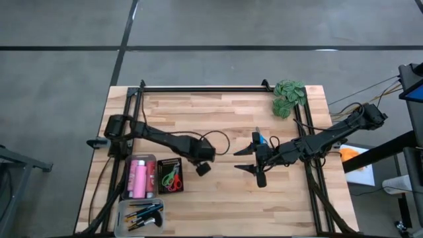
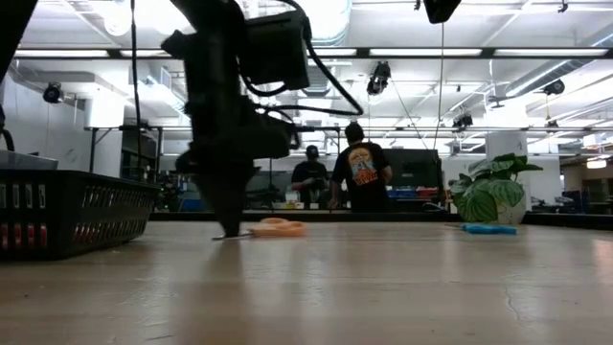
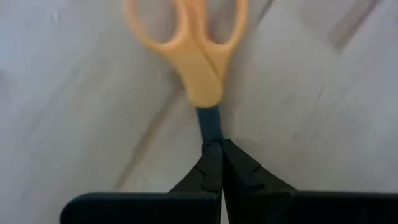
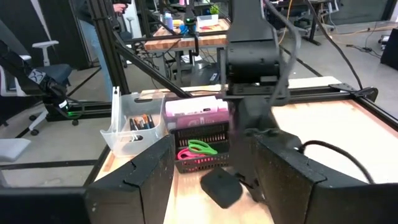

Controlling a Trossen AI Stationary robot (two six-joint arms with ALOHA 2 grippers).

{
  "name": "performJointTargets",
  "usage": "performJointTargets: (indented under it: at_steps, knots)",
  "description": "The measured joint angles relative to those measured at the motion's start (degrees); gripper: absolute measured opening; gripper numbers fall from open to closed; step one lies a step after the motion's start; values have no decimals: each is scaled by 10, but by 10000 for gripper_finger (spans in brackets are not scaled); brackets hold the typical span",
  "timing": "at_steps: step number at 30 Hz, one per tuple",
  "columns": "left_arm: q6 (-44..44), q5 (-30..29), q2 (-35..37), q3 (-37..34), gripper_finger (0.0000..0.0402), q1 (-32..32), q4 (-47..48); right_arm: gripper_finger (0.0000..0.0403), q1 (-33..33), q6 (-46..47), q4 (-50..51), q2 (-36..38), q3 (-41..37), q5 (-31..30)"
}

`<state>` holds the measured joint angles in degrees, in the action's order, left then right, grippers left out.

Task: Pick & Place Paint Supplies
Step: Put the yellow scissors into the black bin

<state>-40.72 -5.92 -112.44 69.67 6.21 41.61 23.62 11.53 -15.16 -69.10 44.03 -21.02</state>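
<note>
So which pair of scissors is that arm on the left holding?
Start at the wooden table and find the left gripper near its middle, beside the black basket. Its shut fingers pinch the blades of the orange-handled scissors. The other pairs in view are pink and green, in that basket, and blue, on the table.

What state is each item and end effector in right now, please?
Left end effector: shut on the orange scissors' blades.
Orange scissors: closed, gripped by the blades.
Right end effector: open, holding nothing.
Blue scissors: lying on the table.
Black basket: holding pink and green scissors.
</note>
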Motion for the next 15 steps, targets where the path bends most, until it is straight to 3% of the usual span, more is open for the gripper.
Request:
performJointTargets:
  at_steps: [8, 15]
  knots:
    - [-91, 5, 5, -13, 1, 37, 43, 209, 0, 0, 0, 0, 0, 0]
    - [-93, 11, 14, -14, 1, 42, 46, 209, 0, 0, 0, 0, 0, 0]
